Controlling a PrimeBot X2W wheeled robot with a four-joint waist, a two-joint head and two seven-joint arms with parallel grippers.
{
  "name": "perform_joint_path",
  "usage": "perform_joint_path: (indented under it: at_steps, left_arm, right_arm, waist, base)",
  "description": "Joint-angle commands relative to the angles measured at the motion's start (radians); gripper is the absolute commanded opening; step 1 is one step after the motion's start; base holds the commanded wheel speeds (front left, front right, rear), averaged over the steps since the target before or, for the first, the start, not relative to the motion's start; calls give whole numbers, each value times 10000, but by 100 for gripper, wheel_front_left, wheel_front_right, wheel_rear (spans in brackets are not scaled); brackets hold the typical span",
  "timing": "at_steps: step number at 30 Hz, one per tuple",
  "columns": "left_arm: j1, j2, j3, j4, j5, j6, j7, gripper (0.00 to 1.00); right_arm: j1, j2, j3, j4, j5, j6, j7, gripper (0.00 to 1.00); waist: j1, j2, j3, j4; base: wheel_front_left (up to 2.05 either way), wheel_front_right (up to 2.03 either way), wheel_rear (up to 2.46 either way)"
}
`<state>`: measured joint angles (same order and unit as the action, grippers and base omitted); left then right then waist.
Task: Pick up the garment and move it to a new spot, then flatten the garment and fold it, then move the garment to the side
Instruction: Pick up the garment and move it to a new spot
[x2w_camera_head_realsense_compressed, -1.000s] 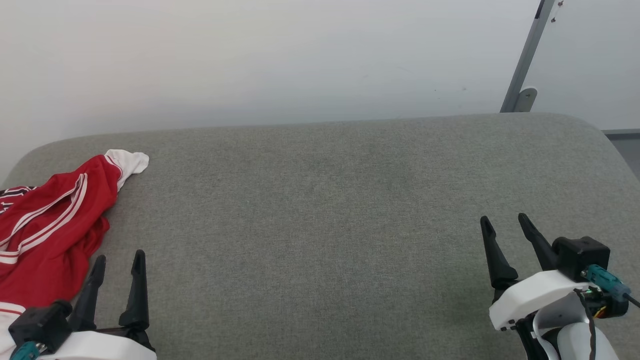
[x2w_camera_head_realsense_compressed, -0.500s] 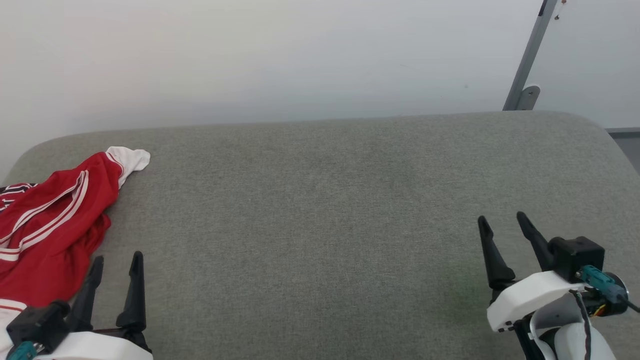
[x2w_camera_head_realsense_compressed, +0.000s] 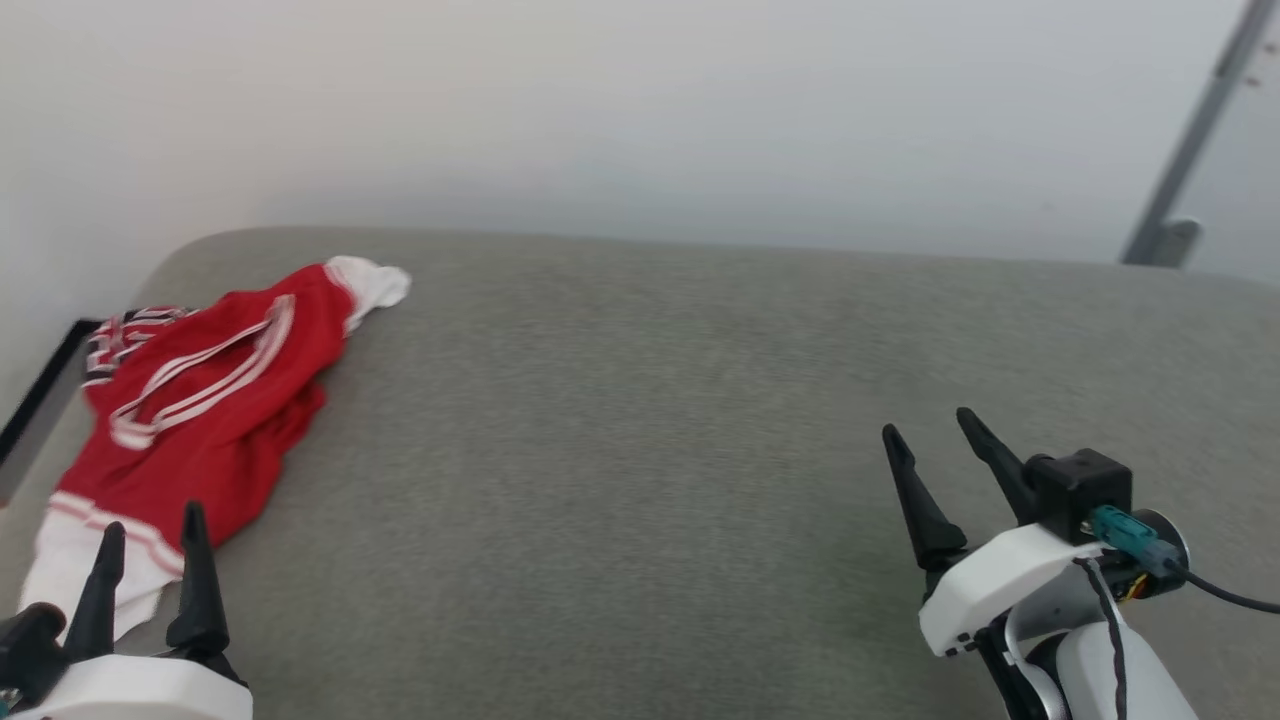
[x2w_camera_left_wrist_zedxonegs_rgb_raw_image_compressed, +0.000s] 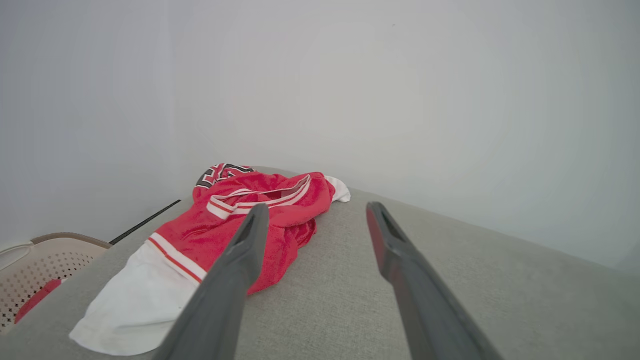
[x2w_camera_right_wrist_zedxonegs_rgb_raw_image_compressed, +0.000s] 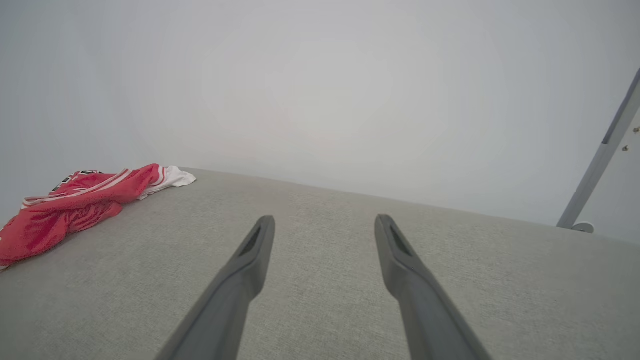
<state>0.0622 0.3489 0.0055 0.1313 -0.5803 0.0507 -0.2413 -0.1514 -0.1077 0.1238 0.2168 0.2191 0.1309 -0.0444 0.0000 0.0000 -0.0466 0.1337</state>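
While both arms hover well above the near edge of a broad grey woven-fabric cushioned surface (x2w_camera_head_realsense_compressed: 650, 400), the garment (x2w_camera_head_realsense_compressed: 200, 420), a red thin-fabric sports jersey with white sleeve ends and red-and-white striped trim, lies crumpled at that surface's far-left corner. One white sleeve end points toward the plain white wall (x2w_camera_head_realsense_compressed: 600, 100). Another white part spreads out at the near end of the heap, close to the surface's left edge. Black, white-outlined lettering shows on the bunched part farthest to the left.

The left gripper (x2w_camera_head_realsense_compressed: 152, 520) has its two long dark fingers spread apart with nothing between them. From the head view its tips overlap the near white-and-red end of the jersey; they do not touch the cloth. The right gripper (x2w_camera_head_realsense_compressed: 927, 423) is well apart from the jersey, over bare grey fabric on the right side, its fingers likewise parted and empty.

A slanted grey metal post (x2w_camera_head_realsense_compressed: 1190, 150) stands against the wall at the far right. Beside the surface's left end, the left wrist view catches a beige perforated plastic basket (x2w_camera_left_wrist_zedxonegs_rgb_raw_image_compressed: 30, 265) with a bit of red inside.
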Motion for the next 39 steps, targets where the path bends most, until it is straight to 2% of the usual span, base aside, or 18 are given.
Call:
perform_joint_path:
  at_steps: [1, 13, 19, 29, 39]
  left_arm:
    - [72, 52, 70, -72, -93, 114, 60, 100]
    - [208, 101, 20, -366, -123, 318, 333, 100]
    - [66, -1, -28, -385, -232, 285, 340, 100]
    - [-707, -143, -54, 93, -452, 81, 162, 100]
    - [-3207, 122, -312, 2058, -782, -777, 306, 100]
  right_arm:
    - [-148, -53, 183, 65, 115, -3, 45, 100]
    - [-428, -137, 698, 330, 466, -3, -2, 100]
    - [-557, -191, 752, 283, 447, -5, 74, 100]
    - [-799, -365, 627, 220, 364, -5, 218, 100]
    - [-1020, -483, 190, -513, 15, -3, 672, 100]
  waist:
    - [0, 0, -106, 711]
    - [0, 0, -234, 2655]
    - [0, 0, -123, 3243]
    - [0, 0, 294, 3422]
    - [0, 0, 1378, 3036]
  base:
    - [0, 0, 0]
    - [0, 0, 0]
    - [0, 0, 0]
    - [0, 0, 0]
    - [0, 0, 0]
